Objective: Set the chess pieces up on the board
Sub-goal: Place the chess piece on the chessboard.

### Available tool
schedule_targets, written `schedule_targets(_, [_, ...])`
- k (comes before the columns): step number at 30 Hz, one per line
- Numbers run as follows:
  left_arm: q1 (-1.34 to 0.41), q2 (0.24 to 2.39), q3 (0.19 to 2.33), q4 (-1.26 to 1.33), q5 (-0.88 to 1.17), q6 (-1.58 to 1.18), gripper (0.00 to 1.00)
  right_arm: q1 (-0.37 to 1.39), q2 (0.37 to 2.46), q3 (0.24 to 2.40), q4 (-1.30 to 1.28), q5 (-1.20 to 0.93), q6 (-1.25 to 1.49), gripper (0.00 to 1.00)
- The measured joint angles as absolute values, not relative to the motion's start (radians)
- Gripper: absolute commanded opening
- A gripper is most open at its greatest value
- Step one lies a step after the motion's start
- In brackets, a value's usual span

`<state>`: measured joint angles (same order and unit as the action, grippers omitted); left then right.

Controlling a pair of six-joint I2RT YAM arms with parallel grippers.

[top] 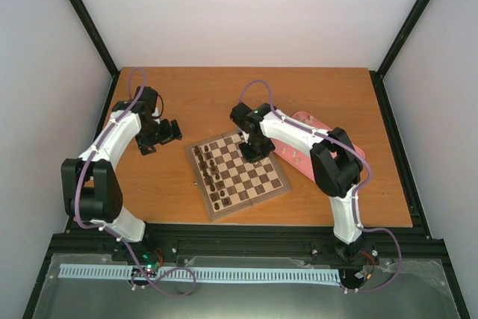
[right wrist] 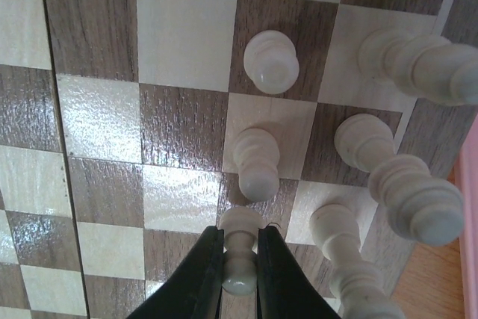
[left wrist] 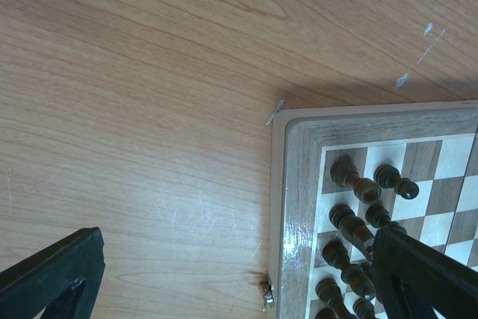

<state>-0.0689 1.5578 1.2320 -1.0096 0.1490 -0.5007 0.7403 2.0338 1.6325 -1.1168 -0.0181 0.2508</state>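
I have the right gripper (right wrist: 240, 261) pinching 1 cream pawn (right wrist: 240, 223) over the board (right wrist: 187, 35). The left gripper (left wrist: 239, 278) is spread wide over the counter (left wrist: 149, 110), beside the board's corner.

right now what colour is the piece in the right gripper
Pale cream. The chess piece in the right gripper shows best in the right wrist view.

An orange-brown wooden table (top: 336, 95) sits at centre. Pale walls (top: 246, 13) enclose it at 9, 12 and 3 o'clock; black posts (top: 84, 16) rise at 11 and 1. Light is even.
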Motion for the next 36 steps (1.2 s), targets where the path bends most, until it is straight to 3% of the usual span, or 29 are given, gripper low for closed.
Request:
schedule_targets(13, [-0.069, 1.562, 1.232, -1.01, 0.149, -0.501, 1.0, 0.733, 2.045, 1.612, -1.095, -0.014, 0.251, 0.05])
schedule_targets(28, [-0.069, 1.563, 1.232, -1.01, 0.149, -0.501, 1.0, 0.733, 2.047, 1.607, -1.091, -0.004, 0.25, 0.25])
schedule_targets(36, [-0.069, 1.563, 1.232, -1.01, 0.149, -0.501, 1.0, 0.733, 2.045, 1.607, -1.092, -0.019, 0.243, 0.28])
